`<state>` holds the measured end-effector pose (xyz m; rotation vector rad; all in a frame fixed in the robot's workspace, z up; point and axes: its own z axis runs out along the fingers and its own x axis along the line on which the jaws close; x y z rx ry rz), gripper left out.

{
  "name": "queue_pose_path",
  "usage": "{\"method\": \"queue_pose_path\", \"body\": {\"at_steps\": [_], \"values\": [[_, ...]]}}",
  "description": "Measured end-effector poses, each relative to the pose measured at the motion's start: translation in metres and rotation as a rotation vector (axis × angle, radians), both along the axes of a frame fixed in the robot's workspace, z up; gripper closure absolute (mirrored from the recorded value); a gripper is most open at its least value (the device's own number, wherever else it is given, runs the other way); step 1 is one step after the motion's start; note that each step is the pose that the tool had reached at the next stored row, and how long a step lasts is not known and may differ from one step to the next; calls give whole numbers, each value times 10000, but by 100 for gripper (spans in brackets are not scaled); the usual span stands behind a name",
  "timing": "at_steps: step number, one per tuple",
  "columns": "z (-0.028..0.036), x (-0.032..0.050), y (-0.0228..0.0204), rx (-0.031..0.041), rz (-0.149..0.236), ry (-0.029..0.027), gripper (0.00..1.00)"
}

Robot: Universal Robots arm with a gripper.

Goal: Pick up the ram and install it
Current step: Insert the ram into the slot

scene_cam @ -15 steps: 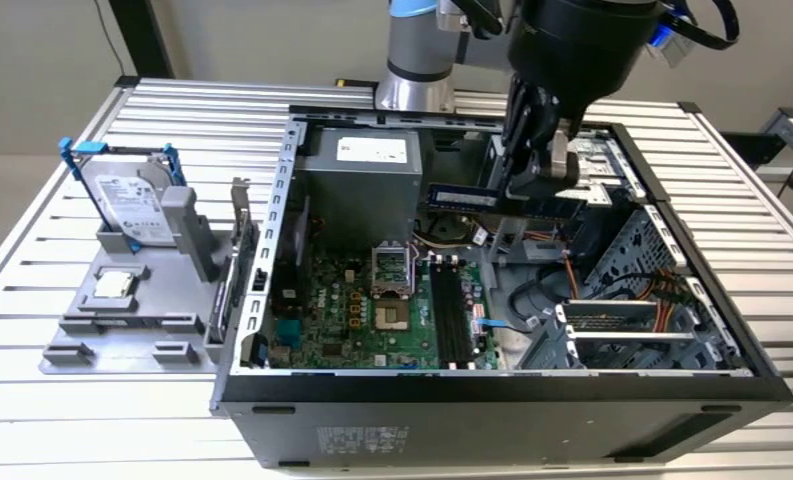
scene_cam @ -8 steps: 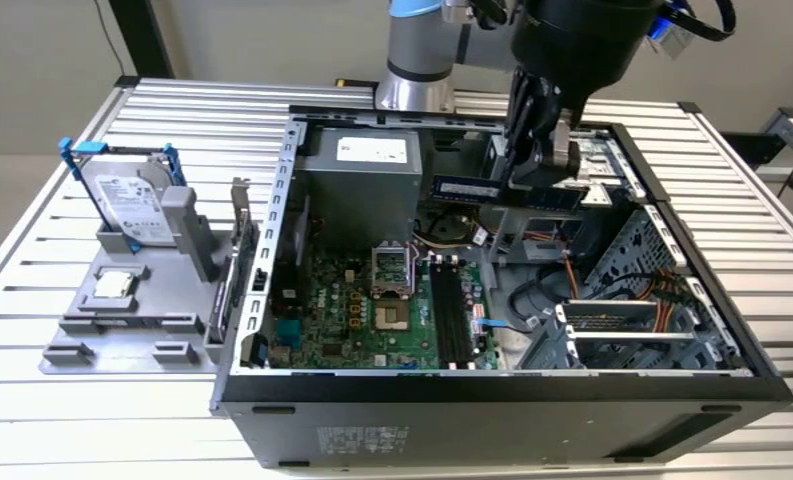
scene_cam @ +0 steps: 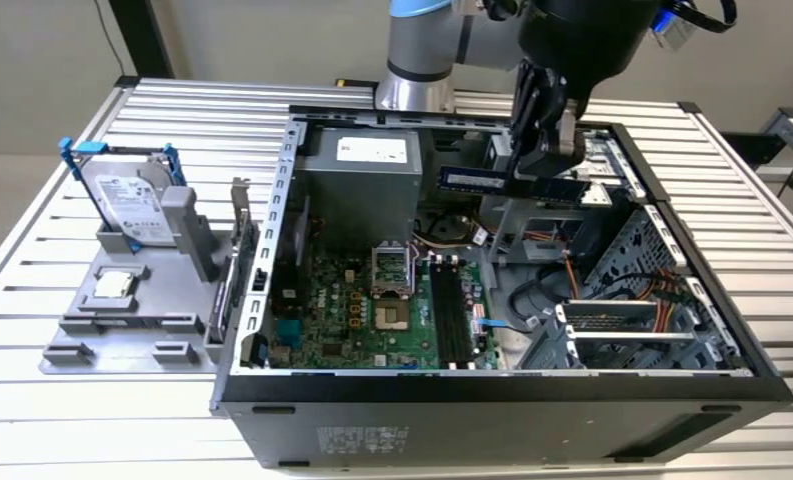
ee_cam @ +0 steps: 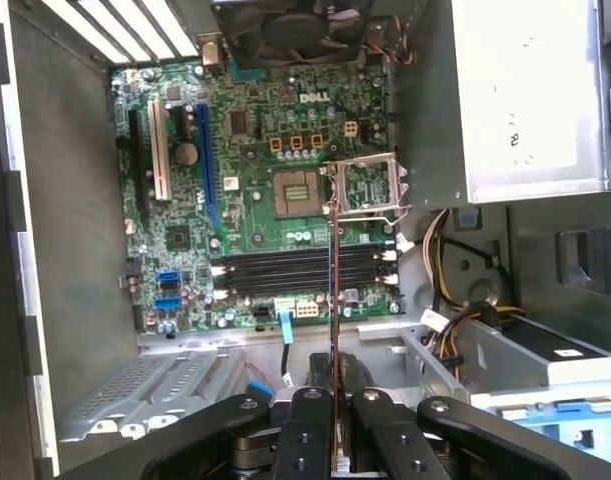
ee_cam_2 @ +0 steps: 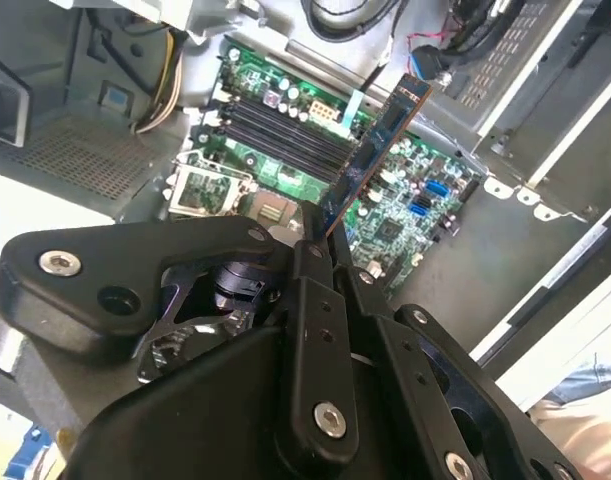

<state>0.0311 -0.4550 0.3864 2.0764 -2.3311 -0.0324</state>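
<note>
On a slatted aluminium table (scene_cam: 49, 250), an open black-and-grey computer case (scene_cam: 503, 385) laid on its side, insides facing up. Above it, in the air, a thin, long, dark-blue circuit-board stick, the ram (scene_cam: 470, 180), pinched by its flat faces between the two black fingers of the hand (scene_cam: 552, 168). Carried level and on edge in the exterior view, high over the far part of the case, touching nothing inside. Probably gripped by the faces so as to leave the lower edge free and turned toward the board.

Seen edge-on in the first wrist view as a thin line (ee_cam: 334, 300), crossing the long black memory slots (ee_cam: 295, 270) of the green motherboard (ee_cam: 235, 180) roughly square to them rather than lying along them. Judged picked up, but neither lined up nor seated. In the second wrist view, jutting out from the hand over those same slots.

Well apart, on the exterior view's left, a grey plastic holder (scene_cam: 103, 330) with a big silver hard drive in a blue frame (scene_cam: 129, 205) standing upright and a square silver processor chip (scene_cam: 113, 285) lying flat, presumably parked there within reach of the arm.
</note>
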Motion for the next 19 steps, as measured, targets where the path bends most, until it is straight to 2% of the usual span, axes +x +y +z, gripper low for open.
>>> {"method": "queue_pose_path", "body": {"at_steps": [4,8,16,19], "values": [[0,35,51,-1,0,0,100],[-1,57,80,0,3,0,100],[-4,60,86,7,77,-2,100],[-9,55,86,31,104,-2,100]]}}
